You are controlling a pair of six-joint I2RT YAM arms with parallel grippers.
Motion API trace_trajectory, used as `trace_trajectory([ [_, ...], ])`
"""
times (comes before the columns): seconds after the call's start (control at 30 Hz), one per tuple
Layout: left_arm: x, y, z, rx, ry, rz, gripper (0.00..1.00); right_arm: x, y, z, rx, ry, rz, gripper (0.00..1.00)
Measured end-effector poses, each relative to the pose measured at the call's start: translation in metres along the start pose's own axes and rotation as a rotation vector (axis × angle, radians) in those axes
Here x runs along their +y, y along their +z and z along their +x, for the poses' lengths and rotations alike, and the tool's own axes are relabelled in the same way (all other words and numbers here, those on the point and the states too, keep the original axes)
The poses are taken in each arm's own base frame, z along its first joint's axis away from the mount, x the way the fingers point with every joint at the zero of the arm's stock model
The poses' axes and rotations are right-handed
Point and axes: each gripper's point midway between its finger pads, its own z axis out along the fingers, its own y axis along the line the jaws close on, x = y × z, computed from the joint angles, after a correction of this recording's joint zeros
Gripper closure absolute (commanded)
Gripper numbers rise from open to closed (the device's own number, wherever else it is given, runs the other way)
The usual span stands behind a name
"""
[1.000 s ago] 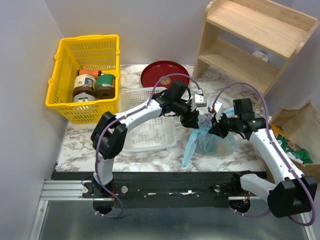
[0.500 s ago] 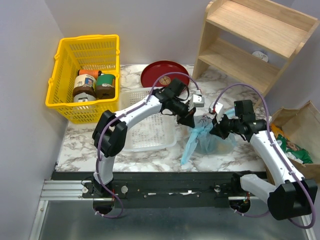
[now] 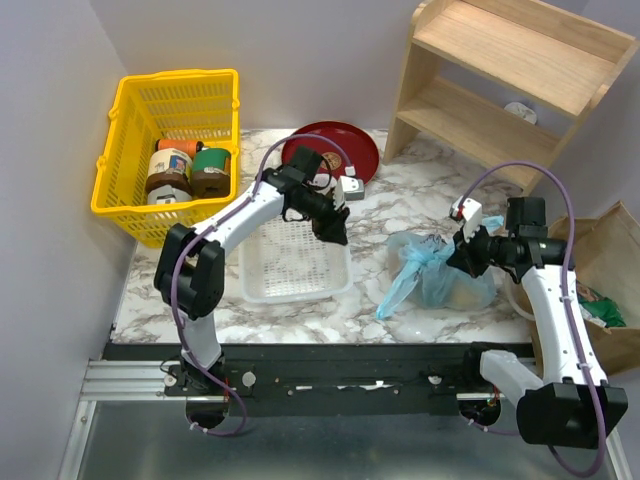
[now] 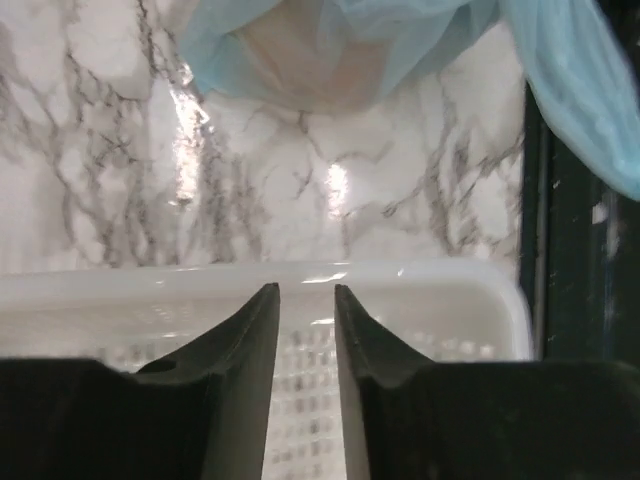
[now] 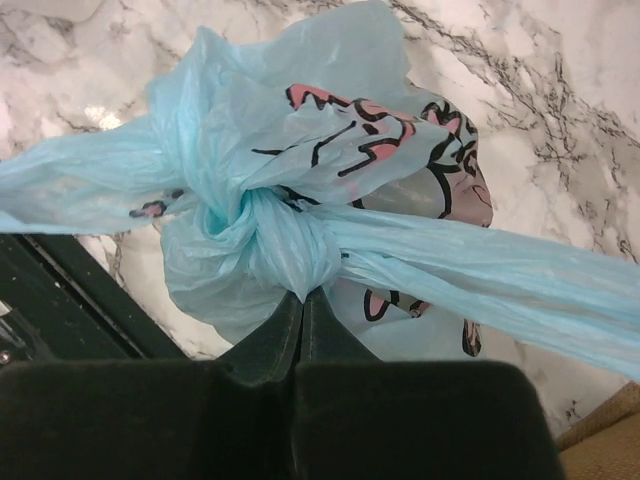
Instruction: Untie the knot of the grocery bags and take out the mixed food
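Landmark: I place everything against the white tray (image 3: 252, 288) in the middle of the table.
Blue bag: the blue bag (image 3: 436, 272) lies on the marble to the right of the tray, near it but not touching.
Knot: the knot (image 5: 268, 245) is wound tight, with both tails sticking out sideways, so I count it as not yet untied.
Right gripper: the right gripper (image 5: 302, 296) is on the bag's side away from the tray. Its fingers are pressed together with their tips at the underside of the knot, and I judge they pinch a bit of film.
Left gripper: the left gripper (image 4: 307, 298) hovers over the tray's right rim. Its fingers stand a narrow slot apart and hold nothing.
Paper bag: the brown paper bag (image 3: 603, 250) sits well right of the tray, beyond the blue bag, with a green packet (image 3: 590, 300) showing in its mouth.
Food: none is out. The tray holds nothing, and a pale orange shape shows through the blue film.
Progress: I judge the task early. The knot, the unloading and the paper bag all remain.
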Motion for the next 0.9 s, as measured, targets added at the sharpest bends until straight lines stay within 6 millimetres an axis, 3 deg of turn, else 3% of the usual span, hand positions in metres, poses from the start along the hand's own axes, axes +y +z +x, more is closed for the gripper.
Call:
trace_trajectory([
  [0.07,-0.007,0.010,-0.004,-0.016,0.012,0.001,0.18,0.004,0.000,-0.002,-0.012,-0.004,-0.016,0.91],
  [0.17,-0.018,0.018,-0.023,-0.076,0.074,-0.013,0.18,0.008,0.004,-0.005,-0.029,0.005,-0.058,0.90],
  [0.4,-0.039,0.042,-0.116,-0.262,0.233,0.002,0.17,0.010,0.021,-0.008,-0.019,0.042,-0.142,0.90],
  [0.47,-0.041,0.053,-0.130,-0.288,0.248,0.015,0.18,0.009,0.022,-0.014,-0.023,0.029,-0.149,0.90],
  [0.57,-0.036,0.073,-0.132,-0.282,0.242,0.036,0.21,0.006,0.022,-0.025,-0.032,0.012,-0.154,0.90],
  [0.63,-0.034,0.088,-0.123,-0.259,0.225,0.053,0.27,0.005,0.023,-0.032,-0.039,-0.001,-0.158,0.89],
  [0.73,-0.029,0.108,-0.100,-0.208,0.180,0.076,0.74,0.005,0.023,-0.038,-0.049,-0.015,-0.158,0.89],
  [0.77,-0.028,0.113,-0.094,-0.194,0.176,0.081,1.00,0.005,0.023,-0.039,-0.051,-0.017,-0.157,0.89],
  [0.9,-0.028,0.117,-0.084,-0.169,0.156,0.086,1.00,0.006,0.024,-0.039,-0.049,-0.020,-0.162,0.96],
])
